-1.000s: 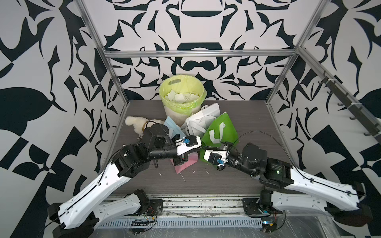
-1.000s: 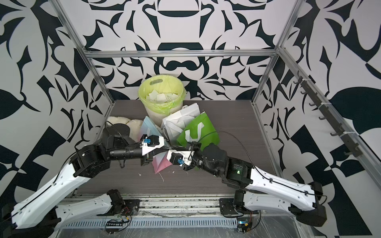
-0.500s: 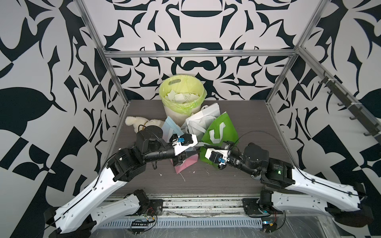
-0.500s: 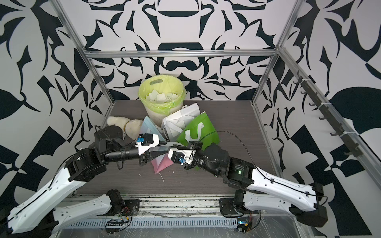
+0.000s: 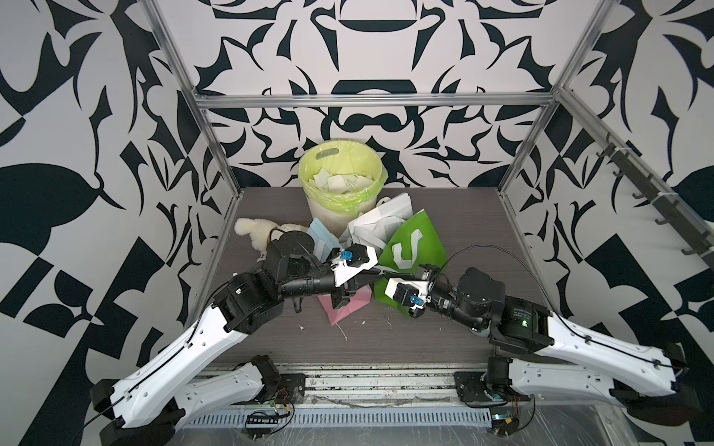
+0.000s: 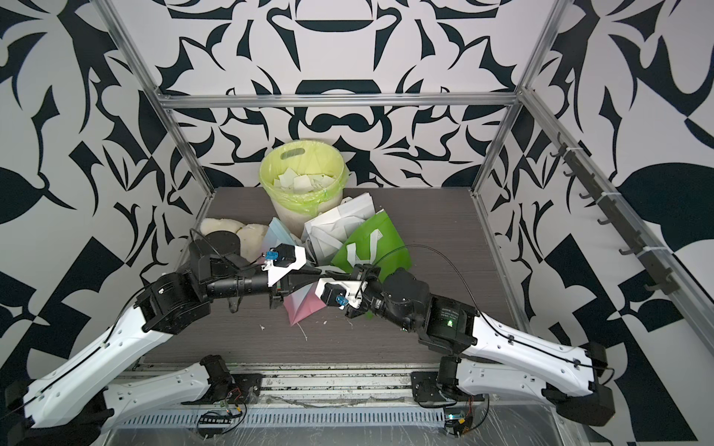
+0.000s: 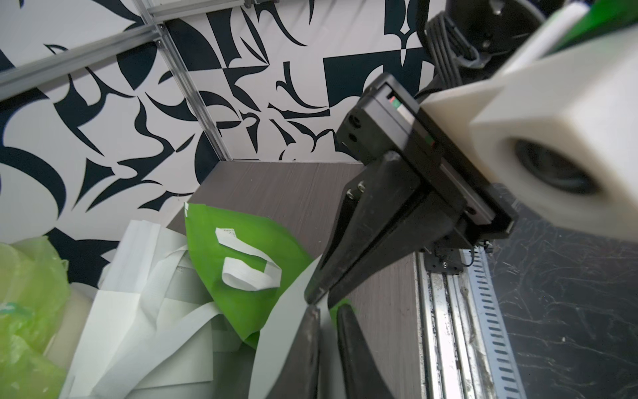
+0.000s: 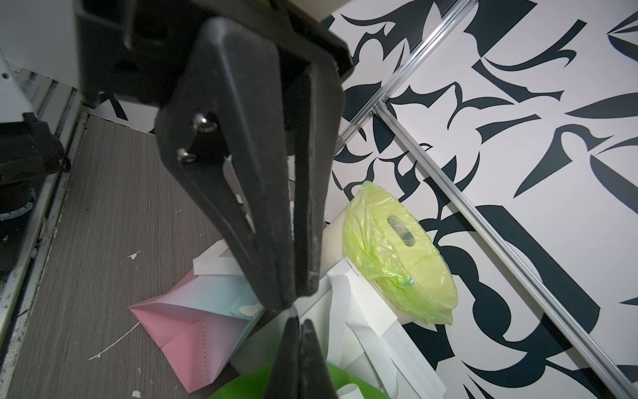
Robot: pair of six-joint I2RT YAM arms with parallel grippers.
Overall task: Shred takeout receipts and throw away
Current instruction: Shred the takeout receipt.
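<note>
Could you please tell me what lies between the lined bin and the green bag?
The white paper gift bag lies between the bin and the green bag, as both top views show.

Dark grey wood-grain laminate, matt, on the table (image 5: 463, 239). Thin yellow-green plastic film, crinkled with a faint sheen, for the bin liner (image 5: 340, 195); matt white on the bin (image 5: 323, 220) under it. Thin plain white paper, matt and smooth, for the takeout receipt (image 7: 276, 331). Smooth, slightly shiny face on the green bag (image 7: 241, 262); creased matt paper on the white gift bag (image 5: 386, 216) and pink-blue bag (image 8: 179, 324). Fluffy cream pile on the plush toy (image 5: 247, 230). Scuffed matt black plastic on left pincer (image 7: 328, 311) and right pincer (image 8: 293, 298). Brushed metal on the frame (image 5: 367, 101).
</note>
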